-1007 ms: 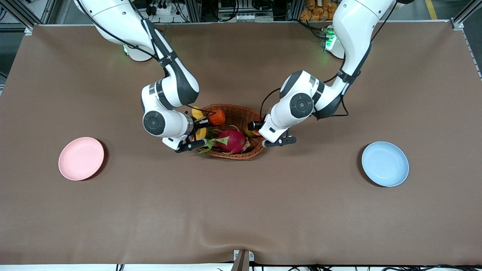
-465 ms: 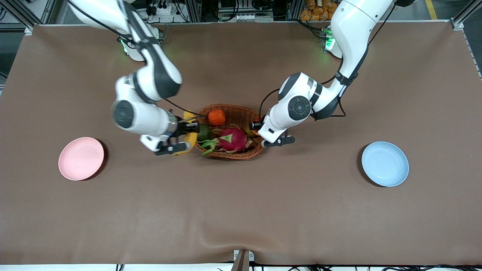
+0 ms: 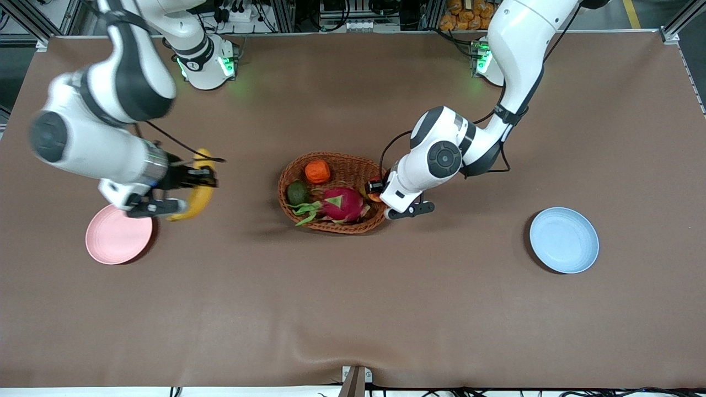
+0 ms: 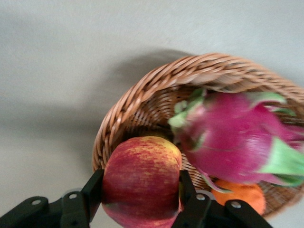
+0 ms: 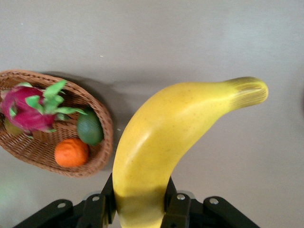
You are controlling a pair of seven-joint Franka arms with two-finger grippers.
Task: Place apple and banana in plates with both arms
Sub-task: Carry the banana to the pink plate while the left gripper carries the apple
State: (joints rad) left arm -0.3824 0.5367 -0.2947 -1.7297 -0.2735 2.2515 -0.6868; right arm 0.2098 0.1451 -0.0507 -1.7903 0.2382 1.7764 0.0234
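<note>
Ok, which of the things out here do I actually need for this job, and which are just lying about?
Needed:
- banana, in right gripper, near pink plate
- apple, in left gripper, over the basket's edge
- blue plate

Lying about:
- wicker basket
- dragon fruit
- orange fruit
- dark green fruit

Both arms white-shelled with black joint bands and round grey end caps on the elbow joints; black cables strapped along the links, looping free near the wrists. Bases glow green. Grippers – left, right – black, fingers fixed with small silver screws.
</note>
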